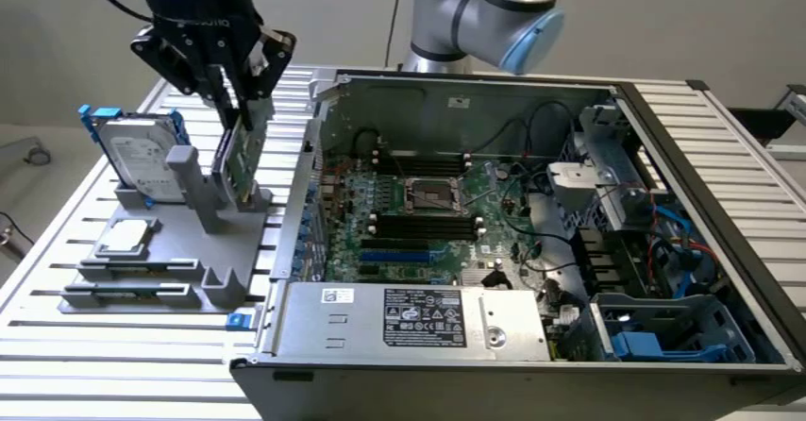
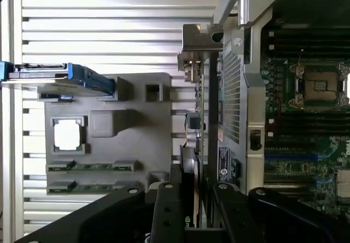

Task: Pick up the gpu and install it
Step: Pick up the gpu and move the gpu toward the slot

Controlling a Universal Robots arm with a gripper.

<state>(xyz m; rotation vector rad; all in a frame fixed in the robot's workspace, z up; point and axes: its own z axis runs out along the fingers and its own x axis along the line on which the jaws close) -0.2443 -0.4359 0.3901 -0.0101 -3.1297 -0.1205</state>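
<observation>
The gpu (image 1: 237,161) (image 2: 194,144) hangs on edge from my gripper, lifted out of the grey holder (image 1: 189,218) (image 2: 109,128) on the table (image 1: 126,364), just beside the open computer case (image 1: 478,79). My tool (image 1: 233,109) (image 2: 197,199) sits down over the card's upper edge. It is clamped on the card.

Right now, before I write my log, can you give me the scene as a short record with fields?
gripper: at the top edge of the card
card: upright, lifted out of the gray holder, outside the computer case
hard drive: upright on the same holder
computer case: open, main board visible
task state: card not installed yet
</observation>
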